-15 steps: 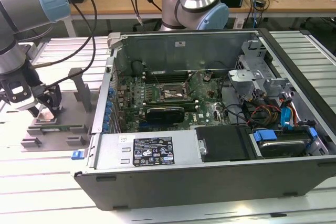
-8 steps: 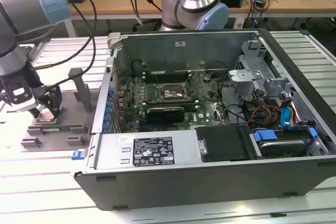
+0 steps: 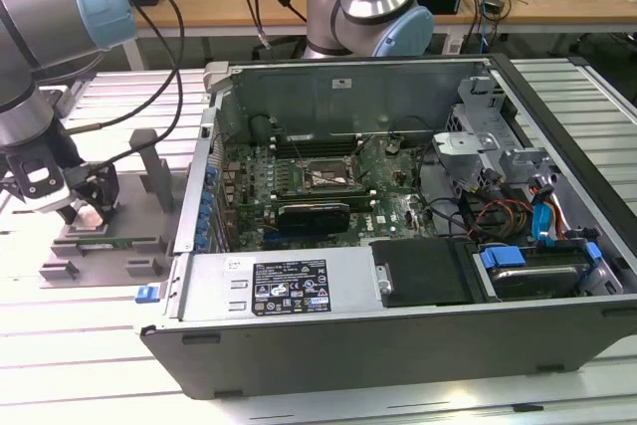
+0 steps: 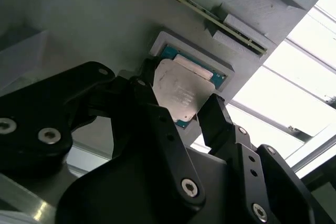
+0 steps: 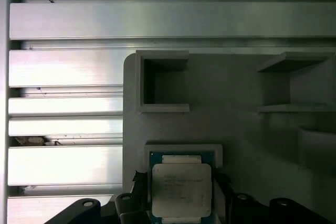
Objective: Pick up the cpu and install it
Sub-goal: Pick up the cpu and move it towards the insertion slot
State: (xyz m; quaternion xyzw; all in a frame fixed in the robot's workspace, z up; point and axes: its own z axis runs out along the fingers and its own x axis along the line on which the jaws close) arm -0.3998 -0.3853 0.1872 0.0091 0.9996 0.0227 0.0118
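A snag is the main risk judged here. If the cpu is raised unevenly, a corner could be caught on the wall of its shallow recess in the fixture plate, and the chip could be tipped or dropped. A slip is also possible, because only thin edges are offered for the hold. Any skew taken on here would be carried to the socket, seen at about 3 o'clock from the gripper in the exterior view. The plate is set at 9 o'clock of the computer case. In the second wrist view the cpu is seen seated in the recess, bracketed between the two fingers. These appear to be closed onto its opposite edges, but the contact lines are shadowed, so a firm clamp cannot be confirmed.
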